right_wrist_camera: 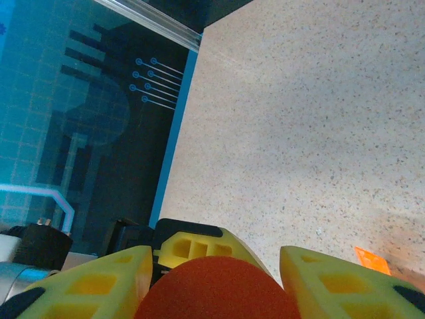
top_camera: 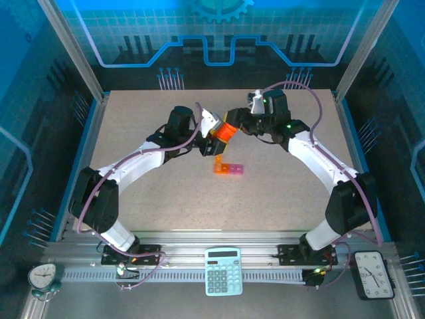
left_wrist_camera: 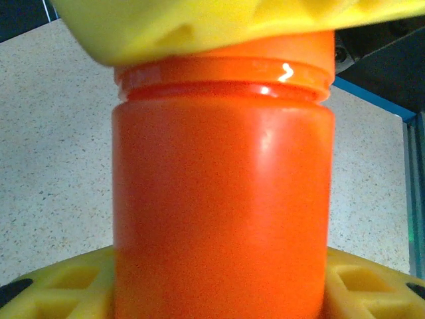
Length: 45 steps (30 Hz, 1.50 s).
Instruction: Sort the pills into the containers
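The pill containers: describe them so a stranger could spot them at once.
On the speckled table, at its middle, look just nearer than the orange bottle. The containers lie there: a flat strip of square compartments, orange and pink, unlike the round bottle.

A robotics laboratory test cell is shown. A speckled tabletop (top_camera: 166, 193) is enclosed by an aluminium frame (top_camera: 70, 46) and by blue panels (top_camera: 133, 26) printed with circuit traces and, at the top centre, a gear (top_camera: 219, 8). A left arm (top_camera: 143, 159) and a right arm (top_camera: 319, 156) are bolted to a slotted metal rail (top_camera: 186, 256) along the bottom edge. Test props are set there: a calculator (top_camera: 222, 270), a round clock (top_camera: 43, 276) at lower left and a black clock (top_camera: 374, 272) at lower right.
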{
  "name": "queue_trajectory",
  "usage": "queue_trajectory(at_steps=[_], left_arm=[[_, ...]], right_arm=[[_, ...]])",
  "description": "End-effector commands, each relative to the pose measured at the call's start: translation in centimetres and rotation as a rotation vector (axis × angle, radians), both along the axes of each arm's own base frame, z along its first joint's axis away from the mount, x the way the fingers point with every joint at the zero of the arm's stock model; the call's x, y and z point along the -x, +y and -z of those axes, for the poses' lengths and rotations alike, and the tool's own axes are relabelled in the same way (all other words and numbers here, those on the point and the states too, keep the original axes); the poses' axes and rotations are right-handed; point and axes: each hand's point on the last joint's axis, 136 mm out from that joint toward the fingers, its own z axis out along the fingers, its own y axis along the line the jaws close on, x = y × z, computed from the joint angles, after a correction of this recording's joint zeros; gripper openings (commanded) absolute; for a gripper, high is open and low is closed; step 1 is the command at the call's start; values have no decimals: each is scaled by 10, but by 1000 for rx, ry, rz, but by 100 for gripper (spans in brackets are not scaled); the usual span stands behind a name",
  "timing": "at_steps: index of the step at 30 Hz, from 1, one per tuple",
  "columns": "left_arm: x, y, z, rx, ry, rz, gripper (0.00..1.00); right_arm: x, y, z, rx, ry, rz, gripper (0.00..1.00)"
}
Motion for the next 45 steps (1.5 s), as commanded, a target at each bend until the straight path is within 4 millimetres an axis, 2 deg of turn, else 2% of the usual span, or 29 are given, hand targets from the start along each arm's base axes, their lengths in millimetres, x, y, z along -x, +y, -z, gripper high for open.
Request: queue_trajectory(at_steps=[1, 5, 9, 12, 15, 17, 19, 22, 26, 35, 45], left_arm=[[-4, -6, -32, 83, -42, 27, 12], [4, -5, -48, 177, 23, 84, 13], [15, -7, -61, 247, 89, 157, 13], [19, -8, -60, 260, 121, 181, 13], [15, -7, -55, 243, 110, 157, 13], [11, -4, -51, 222, 94, 132, 13], [6, -2, -47, 194, 69, 102, 13], [-1, 1, -39, 125, 16, 52, 14], [-6, 2, -30, 34, -67, 8, 14], [-9, 1, -20, -19, -95, -5, 13], [-7, -3, -15, -36, -91, 6, 13]], right_arm=[[-1, -10, -7, -7, -82, -16, 42], [-3, -17, -28, -44, -252, -122, 43], [13, -10, -45, -18, -433, -274, 48], [15, -11, -46, -4, -440, -286, 59], [13, -17, -56, -33, -423, -237, 83], [8, -28, -60, -26, -395, -147, 90], [2, -42, -59, -5, -339, -48, 93], [-4, -59, -50, -2, -207, 65, 93], [-6, -65, -28, 3, -8, 147, 90], [-1, -37, -12, 15, 69, 102, 88], [3, -11, -10, 14, 63, 43, 85]])
